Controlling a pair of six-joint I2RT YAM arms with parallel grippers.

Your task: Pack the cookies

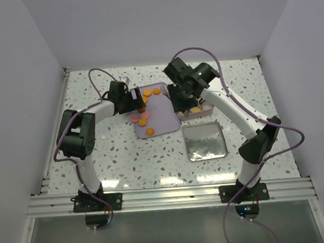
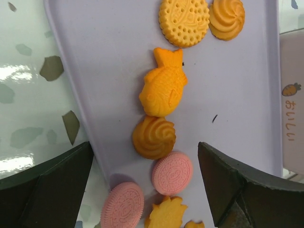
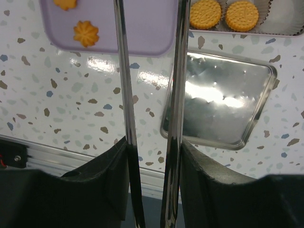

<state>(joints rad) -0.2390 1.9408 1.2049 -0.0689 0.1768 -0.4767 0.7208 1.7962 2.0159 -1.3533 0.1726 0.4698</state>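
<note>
My left hand [image 2: 145, 148] hangs low over the lilac tray [image 2: 109, 52] with its fingers [image 2: 52, 183] spread wide and nothing between them. Most of the cookies [image 2: 164, 85] lie loose on that tray. Straight below the hand, running down the tray in a line, I see an orange fish shape, a darker swirl and two pink sandwich rounds. A round dotted biscuit and another swirl lie further up.

My right hand [image 3: 153, 156] is closed on a pair of long metal tongs [image 3: 124, 95], whose two blades stand slightly apart and run out of the top of the wrist view. I cannot tell whether their tips hold anything.

From above, this hand [image 1: 182, 104] sits between the right edge of the tray and a small pink box [image 1: 203, 110]. Two round orange cookies [image 3: 205, 13] already sit in paper cups inside that box.

A square metal tin [image 3: 218, 99] lies on the speckled counter [image 3: 61, 99], just in front of the box and beside the tray's near right corner.
</note>
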